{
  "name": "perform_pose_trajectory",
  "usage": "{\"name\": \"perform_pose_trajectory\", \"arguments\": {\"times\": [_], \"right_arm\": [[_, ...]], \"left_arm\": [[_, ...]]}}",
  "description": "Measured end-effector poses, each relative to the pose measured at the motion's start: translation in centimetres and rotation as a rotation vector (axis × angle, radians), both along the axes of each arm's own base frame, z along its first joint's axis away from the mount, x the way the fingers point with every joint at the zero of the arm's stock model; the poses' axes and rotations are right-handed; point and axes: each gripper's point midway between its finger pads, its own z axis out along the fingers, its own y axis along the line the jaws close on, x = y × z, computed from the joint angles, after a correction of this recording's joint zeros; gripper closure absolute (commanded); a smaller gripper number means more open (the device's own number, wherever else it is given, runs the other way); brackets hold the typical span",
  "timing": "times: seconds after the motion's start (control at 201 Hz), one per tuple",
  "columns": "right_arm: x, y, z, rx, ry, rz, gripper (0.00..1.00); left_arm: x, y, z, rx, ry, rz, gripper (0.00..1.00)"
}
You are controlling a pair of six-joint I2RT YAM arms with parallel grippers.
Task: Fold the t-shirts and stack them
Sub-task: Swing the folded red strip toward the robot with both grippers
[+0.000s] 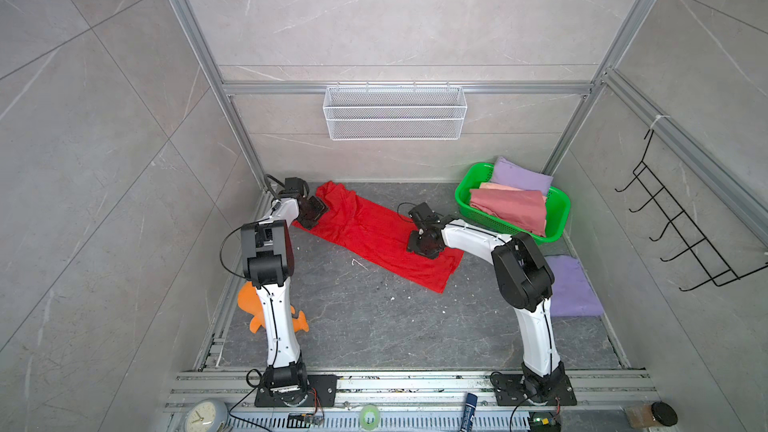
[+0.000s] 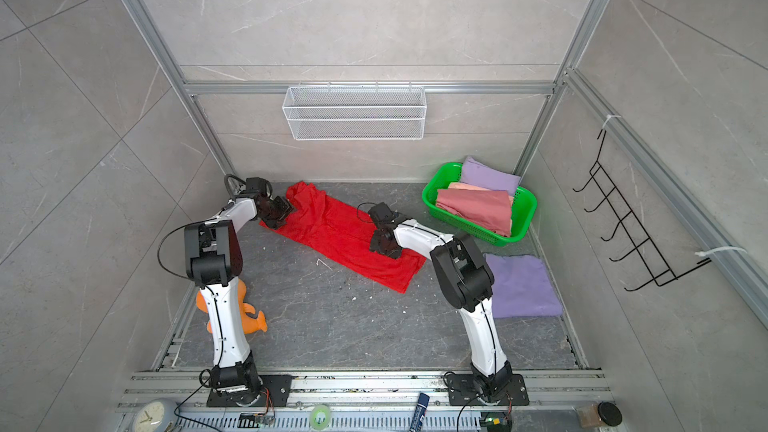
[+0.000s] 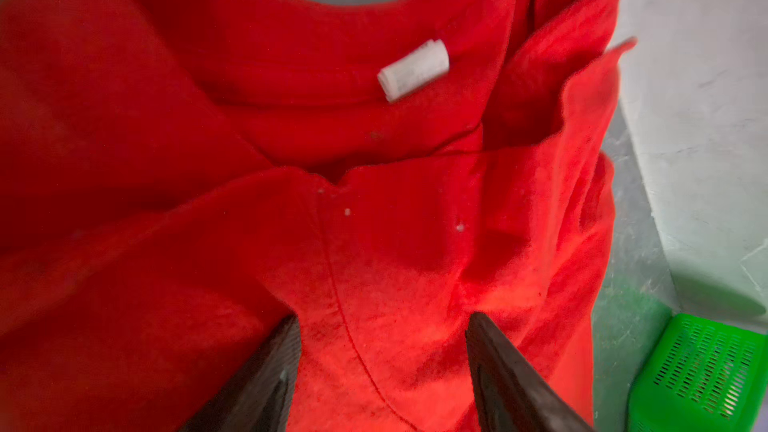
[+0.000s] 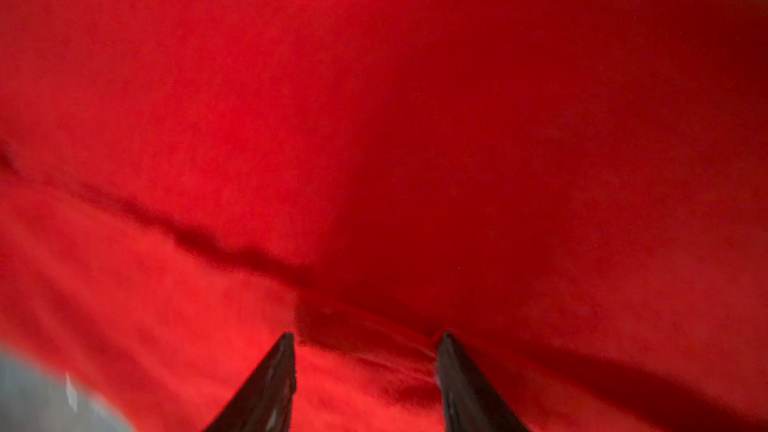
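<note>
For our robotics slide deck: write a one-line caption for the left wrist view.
Open left hand over the red t-shirt by its collar and white label, green basket in sight.

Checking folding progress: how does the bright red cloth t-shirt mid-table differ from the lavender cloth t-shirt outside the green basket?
The bright red t-shirt lies as a long, wrinkled strip slanting across the middle; the lavender t-shirt is a compact squarish fold at the right edge. The left gripper and right gripper both stand open over the red t-shirt; neither is at the lavender t-shirt. Both are plain cloth lying on the grey table.
</note>
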Motion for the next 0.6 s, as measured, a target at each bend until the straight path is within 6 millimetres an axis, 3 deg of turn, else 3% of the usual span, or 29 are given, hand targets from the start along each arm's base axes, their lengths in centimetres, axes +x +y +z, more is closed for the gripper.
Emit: {"name": "perform_pose_trajectory", "arguments": {"times": [0.144,0.264,0.383,0.602], "right_arm": [[-6.5,5.5,0.4,0.016,0.073,0.281,0.43],[-10.4,7.8,1.1,0.031,0.132,0.429,0.42],[-10.2,7.9,2.1,0.041,0.122,0.453,0.42],[-8.3,6.8,4.2,0.042,0.036,0.421,0.41]], "left_arm": [[2.7,-2.7,0.5,0.021,-0.065,-0.108,0.33],[3.1,-5.2,1.3,0.033,-0.091,-0.177,0.33],[3.0,-7.2,2.7,0.058,-0.120,-0.223,0.32],[1.4,-8.8,5.9,0.124,-0.140,-0.250,0.31]]}}
